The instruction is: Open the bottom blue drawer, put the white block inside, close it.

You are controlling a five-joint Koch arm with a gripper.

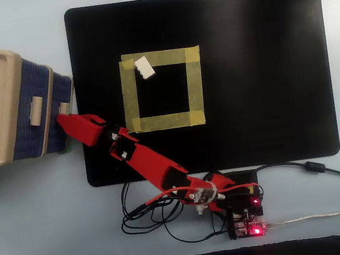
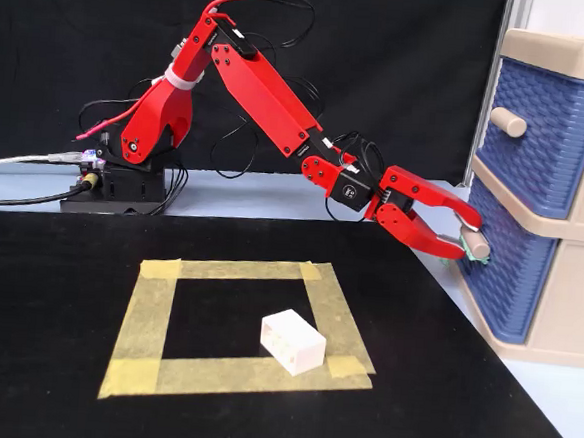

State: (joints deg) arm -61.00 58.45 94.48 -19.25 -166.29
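Jaws are closing around the beige handle of the bottom blue drawer, one finger above it, one below, grasping it; white block is lying well back from that handle, on the yellow tape square

Just beside the claw, itself smooth, glossy red plastic, the lower drawer shows a woven-textured dark-blue plastic front with a smooth beige handle, set in a matt beige plastic cabinet. Well away from the claw, a smooth white plastic block lies on papery, matt yellow tape over a matt black mat.
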